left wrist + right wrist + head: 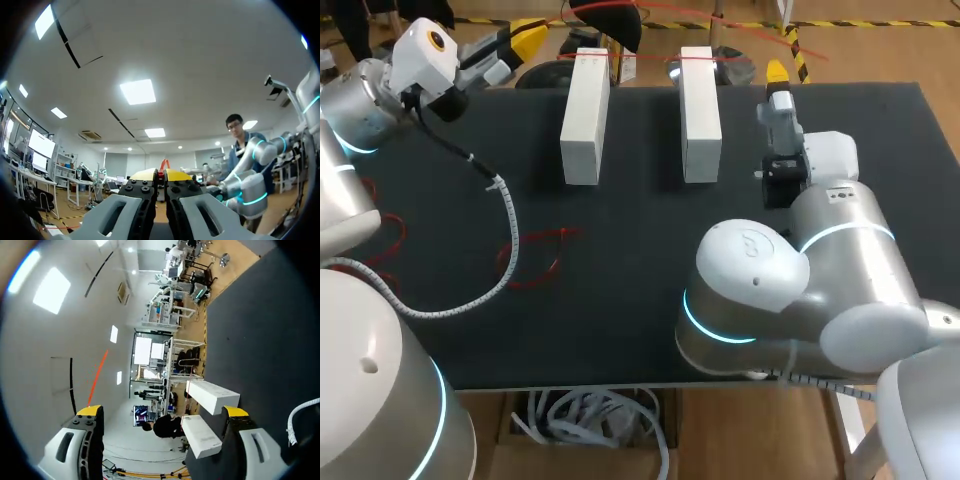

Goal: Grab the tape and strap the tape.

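Two long white boxes [585,115] [700,110] stand side by side at the back of the dark table [620,320]. A thin red tape [640,58] runs across their far ends. My left gripper [528,40] hovers off the back left corner. In the left wrist view it [160,175] is shut, with a bit of red tape [162,164] sticking out between the tips. My right gripper [778,85] stands to the right of the right box, turned on its side. It [161,412] is open and empty, with both boxes [212,395] and a red line of tape [97,372] ahead.
A loop of red cord [535,255] lies on the table left of centre. The left arm's white ribbed cable [505,215] hangs over it. My right arm's big elbow [770,290] covers the front right of the table.
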You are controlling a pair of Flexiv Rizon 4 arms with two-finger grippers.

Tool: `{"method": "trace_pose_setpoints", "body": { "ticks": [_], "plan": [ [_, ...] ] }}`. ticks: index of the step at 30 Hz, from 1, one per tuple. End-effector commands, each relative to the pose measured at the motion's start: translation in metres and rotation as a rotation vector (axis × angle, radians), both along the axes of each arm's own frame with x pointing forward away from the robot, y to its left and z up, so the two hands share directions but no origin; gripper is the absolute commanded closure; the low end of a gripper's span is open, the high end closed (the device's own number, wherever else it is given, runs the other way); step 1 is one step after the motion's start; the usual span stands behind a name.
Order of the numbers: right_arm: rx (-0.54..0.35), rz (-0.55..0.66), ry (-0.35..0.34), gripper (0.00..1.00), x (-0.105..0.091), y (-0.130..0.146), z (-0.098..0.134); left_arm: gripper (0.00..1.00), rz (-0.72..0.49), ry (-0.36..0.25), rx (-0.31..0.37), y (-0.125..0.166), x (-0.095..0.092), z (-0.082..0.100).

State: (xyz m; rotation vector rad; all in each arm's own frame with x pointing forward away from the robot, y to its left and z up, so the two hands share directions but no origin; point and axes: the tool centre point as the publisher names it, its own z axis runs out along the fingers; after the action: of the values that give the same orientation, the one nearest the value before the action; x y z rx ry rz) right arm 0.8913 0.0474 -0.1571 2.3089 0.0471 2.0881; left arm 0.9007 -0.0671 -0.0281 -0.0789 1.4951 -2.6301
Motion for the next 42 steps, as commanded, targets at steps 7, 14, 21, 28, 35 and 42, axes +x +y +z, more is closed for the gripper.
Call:
{"method": "trace_pose_setpoints", "body": {
  "ticks": [7,14,21,28,35,42],
  "plan": [
    [0.588,0.177,0.029,0.0,-0.025,0.018,0.036,1.0,-0.002,-0.002,-0.002,0.0,0.001,-0.001],
    [0.517,0.139,-0.06,0.0,-0.03,0.014,0.057,1.0,-0.002,-0.002,-0.002,0.0,0.001,-0.001],
    [0.397,0.067,-0.1,0.0,-0.025,0.009,0.069,1.0,-0.002,-0.002,-0.002,0.0,0.001,-0.001],
    [0.388,0.041,-0.108,0.0,-0.012,0.006,0.075,1.0,-0.002,-0.002,-0.002,0.0,0.001,-0.001],
    [0.39,0.012,-0.103,0.0,0.008,0.011,0.081,1.0,-0.002,-0.002,-0.002,0.0,0.001,-0.001],
    [0.384,-0.012,-0.114,0.0,0.027,0.016,0.084,1.0,-0.002,-0.002,-0.002,0.0,0.001,-0.001]
  ]
}}
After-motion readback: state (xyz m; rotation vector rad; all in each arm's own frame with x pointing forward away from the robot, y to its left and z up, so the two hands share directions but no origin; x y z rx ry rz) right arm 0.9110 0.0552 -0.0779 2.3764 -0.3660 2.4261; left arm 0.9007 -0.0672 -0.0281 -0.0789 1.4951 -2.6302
